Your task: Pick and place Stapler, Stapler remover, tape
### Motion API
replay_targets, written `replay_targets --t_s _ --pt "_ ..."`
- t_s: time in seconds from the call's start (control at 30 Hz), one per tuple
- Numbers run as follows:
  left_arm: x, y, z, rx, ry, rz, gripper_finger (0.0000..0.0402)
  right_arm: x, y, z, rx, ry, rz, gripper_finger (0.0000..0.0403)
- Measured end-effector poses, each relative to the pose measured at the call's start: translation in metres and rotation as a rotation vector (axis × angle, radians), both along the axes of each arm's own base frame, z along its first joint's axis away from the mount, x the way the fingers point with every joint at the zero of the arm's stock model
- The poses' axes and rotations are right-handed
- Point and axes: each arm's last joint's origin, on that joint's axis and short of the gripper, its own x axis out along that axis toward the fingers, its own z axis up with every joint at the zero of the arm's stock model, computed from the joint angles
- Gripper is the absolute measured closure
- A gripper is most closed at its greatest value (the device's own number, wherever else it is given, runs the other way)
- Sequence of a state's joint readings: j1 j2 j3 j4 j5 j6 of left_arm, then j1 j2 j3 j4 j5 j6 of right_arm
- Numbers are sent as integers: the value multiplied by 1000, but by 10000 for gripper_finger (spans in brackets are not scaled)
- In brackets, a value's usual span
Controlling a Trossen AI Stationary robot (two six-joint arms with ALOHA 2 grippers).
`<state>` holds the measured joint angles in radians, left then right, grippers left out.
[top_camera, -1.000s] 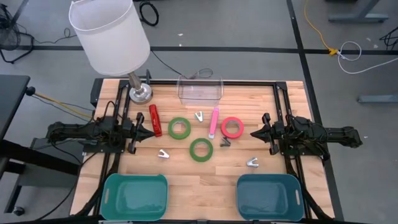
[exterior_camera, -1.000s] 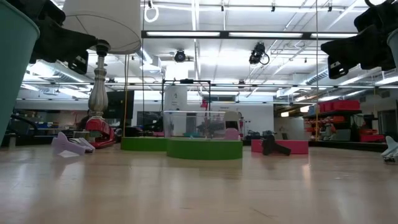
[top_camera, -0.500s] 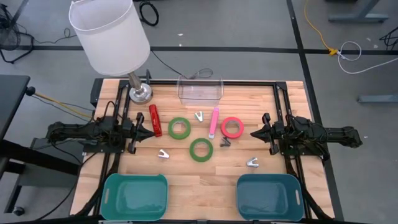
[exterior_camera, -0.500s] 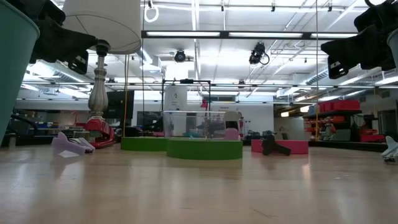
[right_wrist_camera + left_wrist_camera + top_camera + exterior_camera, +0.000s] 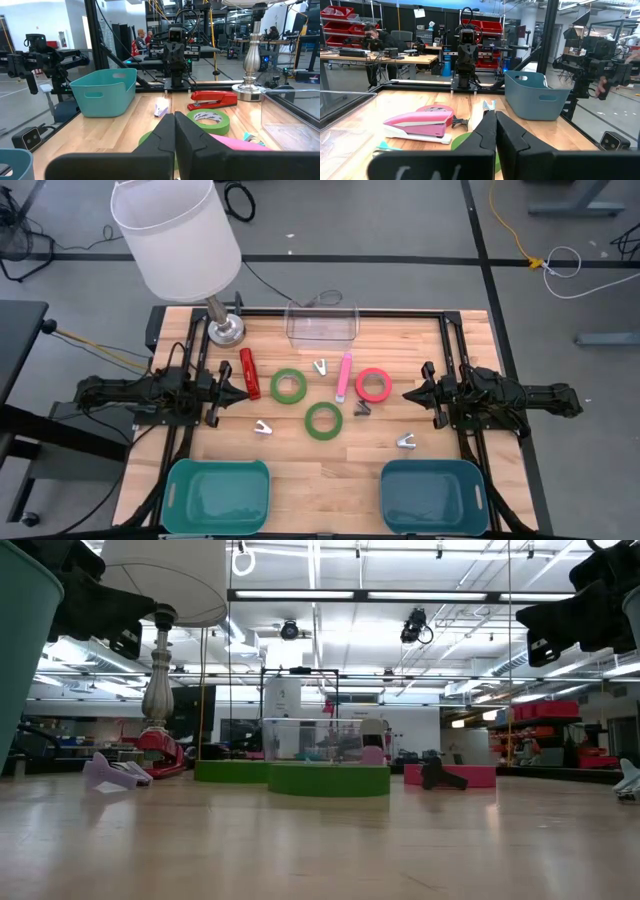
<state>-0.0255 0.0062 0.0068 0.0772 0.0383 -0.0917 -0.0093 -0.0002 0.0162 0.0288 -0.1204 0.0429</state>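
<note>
My left gripper point(image 5: 243, 392) is pinched shut and holds nothing. It hangs over the left side of the table point(image 5: 300, 445), near the red stapler point(image 5: 249, 373). My right gripper point(image 5: 408, 394) is pinched shut too, with nothing in it, over the right side, near the red-pink tape point(image 5: 373, 385).

Between my two grippers lie the things. One green tape point(image 5: 289, 386) sits beside the red stapler. The other green tape point(image 5: 324, 420) lies closer to the bins. The pink stapler point(image 5: 344, 376) lies between the first green tape and the red-pink tape. Small staple removers lie around: one point(image 5: 263, 427) by the left, one point(image 5: 406, 442) by the right, one point(image 5: 321, 367) near the clear box point(image 5: 322, 323), and a dark one point(image 5: 362, 409) touching the red-pink tape.

I cannot read any words on anything. From the low camera the green tape point(image 5: 328, 779) hides part of the clear box point(image 5: 311, 738). The lamp point(image 5: 178, 240) shade covers a back corner.
</note>
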Motion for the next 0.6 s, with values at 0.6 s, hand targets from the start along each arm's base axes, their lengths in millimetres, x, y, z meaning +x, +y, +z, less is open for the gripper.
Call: replay_targets --t_s 0.6 --pt "0 0 0 0 0 0 399 -3 0 21 203 -195 14 401"
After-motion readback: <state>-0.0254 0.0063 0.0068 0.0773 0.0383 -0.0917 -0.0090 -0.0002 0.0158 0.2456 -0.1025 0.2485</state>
